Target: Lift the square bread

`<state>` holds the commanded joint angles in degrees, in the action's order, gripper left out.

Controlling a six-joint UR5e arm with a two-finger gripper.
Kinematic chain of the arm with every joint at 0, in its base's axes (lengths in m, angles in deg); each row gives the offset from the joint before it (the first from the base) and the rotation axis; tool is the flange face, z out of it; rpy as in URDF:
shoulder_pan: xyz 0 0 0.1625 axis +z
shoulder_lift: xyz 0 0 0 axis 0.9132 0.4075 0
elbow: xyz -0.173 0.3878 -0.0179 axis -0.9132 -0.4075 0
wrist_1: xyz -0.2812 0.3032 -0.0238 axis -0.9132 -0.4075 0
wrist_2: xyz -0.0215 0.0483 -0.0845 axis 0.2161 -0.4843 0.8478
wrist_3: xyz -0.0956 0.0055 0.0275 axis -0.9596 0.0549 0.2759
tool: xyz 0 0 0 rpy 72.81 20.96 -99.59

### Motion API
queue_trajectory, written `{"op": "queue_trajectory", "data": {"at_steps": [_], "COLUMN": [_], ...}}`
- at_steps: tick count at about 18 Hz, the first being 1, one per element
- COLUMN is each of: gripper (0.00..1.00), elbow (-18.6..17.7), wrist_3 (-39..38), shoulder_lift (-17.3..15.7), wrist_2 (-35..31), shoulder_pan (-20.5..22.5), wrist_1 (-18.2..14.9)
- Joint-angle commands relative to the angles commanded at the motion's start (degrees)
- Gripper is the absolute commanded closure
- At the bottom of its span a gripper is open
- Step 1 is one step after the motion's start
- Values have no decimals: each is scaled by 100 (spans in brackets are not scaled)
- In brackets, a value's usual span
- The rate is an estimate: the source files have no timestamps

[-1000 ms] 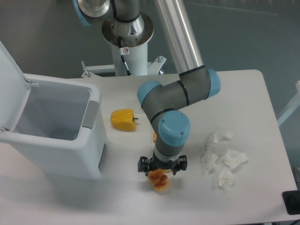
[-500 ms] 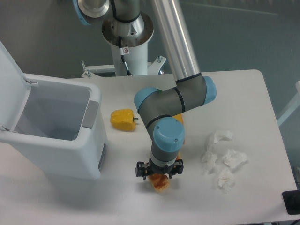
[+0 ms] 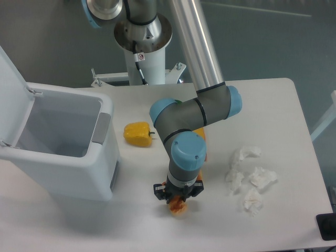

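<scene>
The pincer (image 3: 177, 196) has narrowed since half a sec ago: the black fingers stood spread either side of the orange piece, now they're drawn in tight against it. The wrist also sits a touch lower and closer to the front edge vs. a full sec back, when it was further right. Looks like the grip has just closed, so the pincer is narrow and clamped on the bread (image 3: 178, 207), tho the wrist housing hides most of the contact, so how firm the hold is can't be confirmed.

The bread sits near the front middle of the worktop (image 3: 273, 110), directly below the wrist, only its lower orange part poking out under the fingers. Whether it has left the surface yet: can't tell, prob. not.

Meaning for the task: approach and closing appear done; the lift is what remains.

Arm pose: upper tube comes down steeply from top centre, elbow bends at the blue-capped joint mid-worktop, forearm folds back left, and the wrist points straight down w/ its blue cap facing the camera.

Other stuff is well apart: a yellow pepper (image 3: 137, 134) to the back left, white bin (image 3: 58, 152) w/ lid open at left, crumpled tissues (image 3: 251, 181) at right. An orange item is partly hidden behind the forearm.
</scene>
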<state>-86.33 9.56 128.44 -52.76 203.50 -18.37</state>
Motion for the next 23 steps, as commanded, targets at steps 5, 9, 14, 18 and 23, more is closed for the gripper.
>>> {"op": "queue_trajectory", "data": {"at_steps": [5, 9, 14, 18, 23], "gripper": [79, 79, 87, 87, 85], "elbow": [202, 326, 361, 352, 404], "wrist_3": [53, 894, 2169, 2933, 4224], "shoulder_lift": [-255, -518, -817, -1098, -1318], "wrist_2": [-18, -61, -386, -387, -360], "shoulder_pan": [9, 18, 35, 228, 483], "wrist_1": [0, 0, -35, -262, -1096]}}
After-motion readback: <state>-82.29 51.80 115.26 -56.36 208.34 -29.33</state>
